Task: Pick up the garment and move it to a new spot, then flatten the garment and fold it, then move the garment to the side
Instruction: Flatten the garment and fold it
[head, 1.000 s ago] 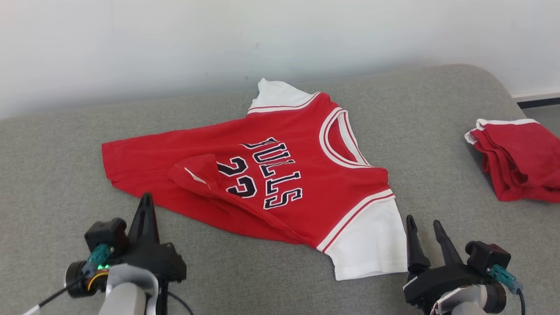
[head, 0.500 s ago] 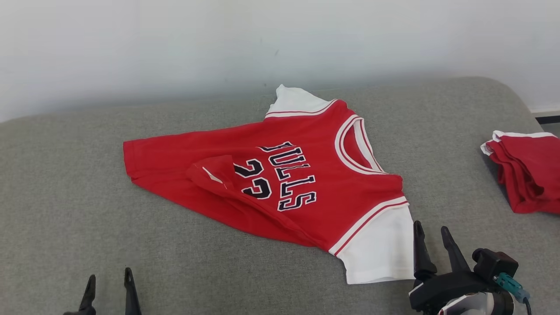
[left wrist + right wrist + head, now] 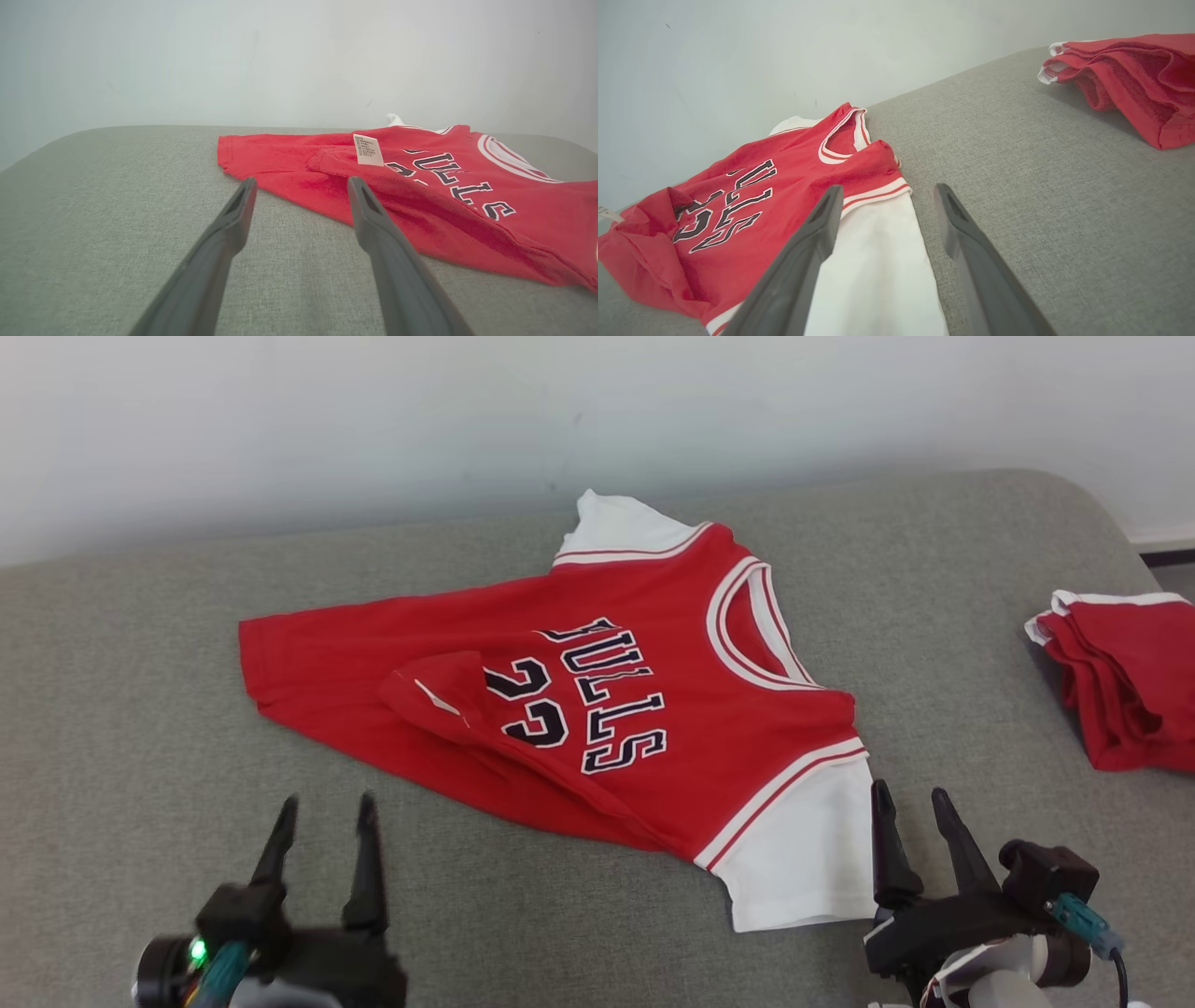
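Garment (image 3: 644,616) loose on grey padded surface (image 3: 140,728)

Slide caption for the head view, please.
Both open, the left gripper and right gripper poised near a rumpled red Bulls jersey on the grey cushion.

The head camera looks down from high up at the red Bulls jersey (image 3: 597,616). Both wrist cameras sit low by the grey cushion (image 3: 131,756), facing that same jersey from either end.
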Robot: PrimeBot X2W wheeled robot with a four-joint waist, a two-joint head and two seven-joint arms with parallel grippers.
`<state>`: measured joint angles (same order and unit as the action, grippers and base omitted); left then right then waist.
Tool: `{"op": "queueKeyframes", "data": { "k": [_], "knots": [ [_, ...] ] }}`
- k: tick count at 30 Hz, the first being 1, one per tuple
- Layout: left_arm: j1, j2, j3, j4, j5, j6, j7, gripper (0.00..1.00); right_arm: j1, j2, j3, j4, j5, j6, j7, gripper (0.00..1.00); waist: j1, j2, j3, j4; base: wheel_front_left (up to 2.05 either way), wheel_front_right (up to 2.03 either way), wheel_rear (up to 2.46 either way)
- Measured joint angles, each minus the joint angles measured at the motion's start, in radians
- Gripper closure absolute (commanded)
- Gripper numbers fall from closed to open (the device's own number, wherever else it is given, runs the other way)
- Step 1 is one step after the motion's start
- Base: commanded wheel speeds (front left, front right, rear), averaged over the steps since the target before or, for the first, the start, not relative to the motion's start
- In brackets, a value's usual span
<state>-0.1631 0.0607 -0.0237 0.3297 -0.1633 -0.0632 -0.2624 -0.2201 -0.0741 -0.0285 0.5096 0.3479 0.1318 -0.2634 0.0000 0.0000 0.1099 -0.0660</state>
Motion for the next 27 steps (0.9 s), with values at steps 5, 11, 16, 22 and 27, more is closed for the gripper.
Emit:
{"op": "queueKeyframes", "data": {
  "k": [5,11,16,22,27],
  "knots": [
    [-0.113,-0.007,-0.063,0.060,0.001,-0.008,0.000,0.00,-0.022,-0.004,0.018,-0.008,-0.003,0.000,0.000,0.00,0.0001,0.0000,0.025,-0.020,0.00,0.00,0.00],
    [-0.252,-0.010,-0.139,0.183,-0.062,0.021,0.000,0.00,-0.036,-0.008,0.031,-0.006,-0.003,0.000,0.000,0.00,0.0001,0.0000,0.061,-0.060,0.00,0.00,0.00],
    [-0.328,-0.011,-0.160,0.290,-0.094,0.077,0.000,0.00,-0.048,-0.011,0.034,-0.001,-0.002,0.000,0.000,0.00,0.0001,0.0001,0.087,-0.090,0.00,0.00,0.00],
    [-0.378,-0.011,-0.140,0.360,-0.093,0.116,0.000,0.00,-0.058,-0.012,0.037,-0.002,0.003,0.000,0.000,0.00,0.0001,0.0000,0.113,-0.112,0.00,0.00,0.00],
    [-0.395,-0.011,-0.111,0.356,-0.103,0.126,0.000,0.00,-0.062,-0.012,0.038,-0.002,0.004,0.000,0.000,0.00,0.0001,0.0001,0.123,-0.115,0.00,0.00,0.00]
  ]
}}
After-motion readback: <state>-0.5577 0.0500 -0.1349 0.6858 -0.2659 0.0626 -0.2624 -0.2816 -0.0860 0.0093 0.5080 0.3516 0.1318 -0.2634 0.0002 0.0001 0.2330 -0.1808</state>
